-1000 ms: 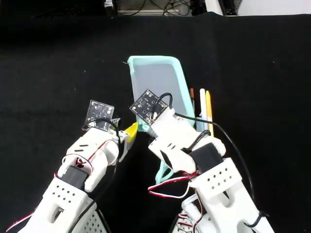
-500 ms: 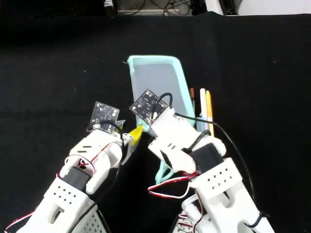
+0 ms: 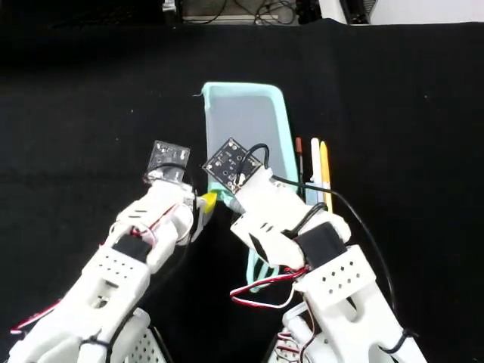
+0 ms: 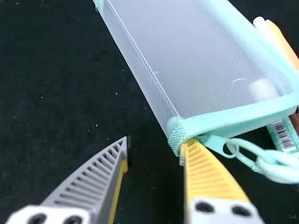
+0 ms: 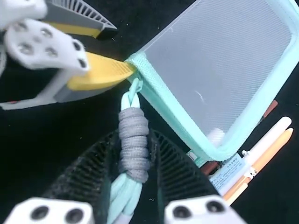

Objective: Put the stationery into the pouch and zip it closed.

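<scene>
The translucent pouch (image 3: 246, 128) with mint trim lies in the middle of the black table. Its near corner (image 4: 176, 134) touches the yellow finger (image 4: 205, 179) of my left gripper (image 4: 154, 145), which stands open beside the pouch's left edge (image 3: 198, 212). My right gripper (image 5: 134, 140) is shut on the zipper pull (image 5: 133, 151), a grey wrapped knot on a mint cord, just off that same corner (image 3: 227, 198). Several pens (image 3: 314, 170) lie on the table along the pouch's right side, among them an orange one (image 5: 261, 156) and a white one (image 5: 268, 137).
A small white piece (image 4: 261, 87) shows through the pouch wall near the pens. A labelled pen end (image 4: 280, 135) lies by the zipper cord. Black cloth spreads free to the left and far right. Cables and equipment sit past the table's back edge (image 3: 242, 11).
My left arm has come down a little, its yellow finger still at the pouch's near corner. The pouch shifted slightly. The right gripper kept its hold on the zipper pull.
</scene>
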Motion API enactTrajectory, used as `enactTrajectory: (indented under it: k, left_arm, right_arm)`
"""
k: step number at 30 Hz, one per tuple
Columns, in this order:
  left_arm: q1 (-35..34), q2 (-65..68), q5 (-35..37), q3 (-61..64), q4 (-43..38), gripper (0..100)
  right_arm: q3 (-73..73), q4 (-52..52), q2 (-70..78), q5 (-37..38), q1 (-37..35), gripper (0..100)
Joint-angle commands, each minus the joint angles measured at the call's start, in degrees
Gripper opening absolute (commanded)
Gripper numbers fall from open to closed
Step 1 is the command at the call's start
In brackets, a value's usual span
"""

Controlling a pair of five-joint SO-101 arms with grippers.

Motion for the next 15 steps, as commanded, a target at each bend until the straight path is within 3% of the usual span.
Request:
enactTrajectory:
  k: [1, 5, 9, 15]
  left_arm:
    - [-0.7, 1.5, 0.5, -3.3, -0.8, 19]
    - [0.6, 1.5, 0.5, -3.3, -0.8, 18]
    - [0.3, 1.5, -1.3, -4.4, -1.1, 2]
    - [0.0, 0.4, -1.8, -4.5, -1.1, 3]
  right_arm:
    - [-2.1, -1.0, -1.1, -0.3, -0.7, 1.2]
    - [-2.0, -0.9, -1.1, -0.3, -0.7, 1.2]
    - [-1.9, -0.7, -1.1, -0.3, -0.7, 1.2]
    - [-1.3, -1.0, -1.3, -0.3, -0.4, 1.2]
